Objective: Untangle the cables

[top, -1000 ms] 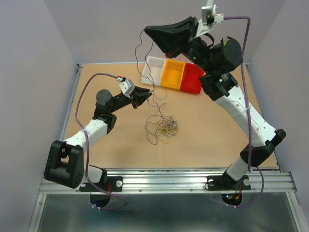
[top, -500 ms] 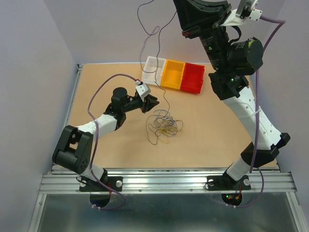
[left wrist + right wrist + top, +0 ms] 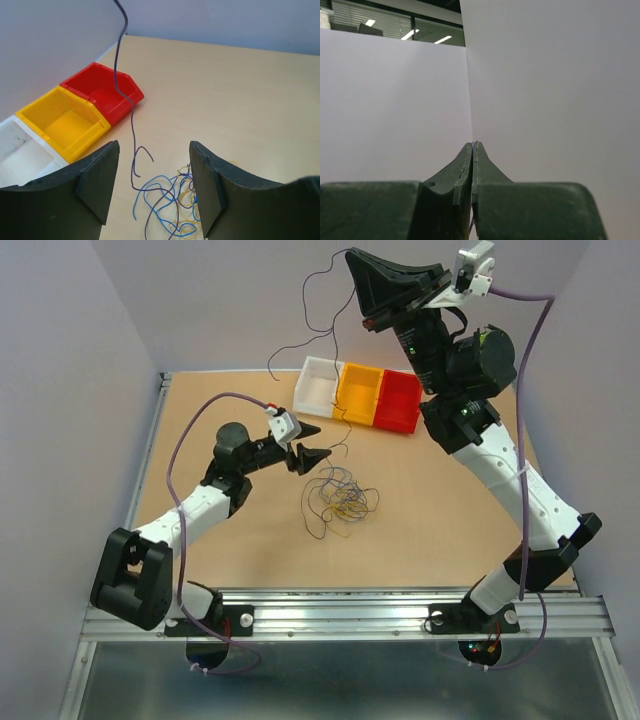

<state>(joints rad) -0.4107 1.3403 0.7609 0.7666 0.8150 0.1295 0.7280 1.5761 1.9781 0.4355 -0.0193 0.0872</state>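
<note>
Dark purple and hair-thin, one strand [image 3: 115, 65] of the cables hung from the right gripper [image 3: 356, 260], which was pinched shut on its upper part, high above the 12 o'clock edge of the worktop [image 3: 460, 520]. The rest of the cables [image 3: 342, 502], yellow, blue and pale, lay in a loose heap at the worktop's centre. The left gripper [image 3: 312, 442] stood at 10 o'clock from the heap, jaws spread and holding nothing. In its wrist view the strand dropped between the two fingers without touching either. The strand's hooked lower end appeared just above the heap, though whether it was wholly free could not be told. The step would probably go best as a slow, straight lift, with the left gripper kept clear of the strand, or ready to pin the heap should it rise. The bins [image 3: 358, 395], at 12 o'clock from the heap, lay near for setting the strand down.
</note>
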